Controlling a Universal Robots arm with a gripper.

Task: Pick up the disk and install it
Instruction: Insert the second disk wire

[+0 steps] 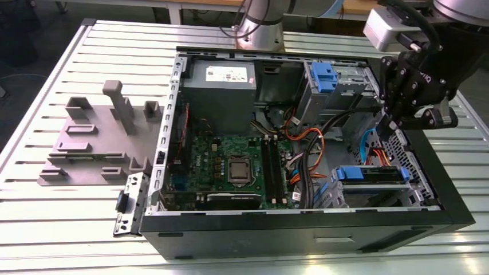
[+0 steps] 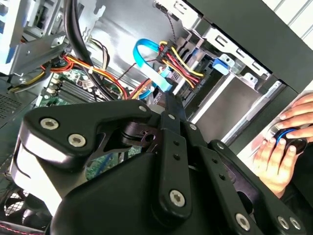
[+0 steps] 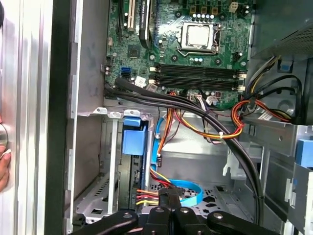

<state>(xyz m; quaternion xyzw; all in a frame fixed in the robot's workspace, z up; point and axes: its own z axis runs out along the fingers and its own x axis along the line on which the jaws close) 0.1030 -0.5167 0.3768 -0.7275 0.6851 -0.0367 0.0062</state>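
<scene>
Slatted metal desk [image 1: 91, 229] carries open black computer case [image 1: 306, 229]; tool [image 1: 393, 123] closed, empty, above blue-framed silver disk [image 1: 372, 175]; approach squarely, avoid cables.

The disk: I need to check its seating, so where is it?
In the exterior view the disk lies in the case's lower-right bay, below the gripper.

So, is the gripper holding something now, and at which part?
Nothing is held. The gripper is shut and empty above the open computer case.
</scene>
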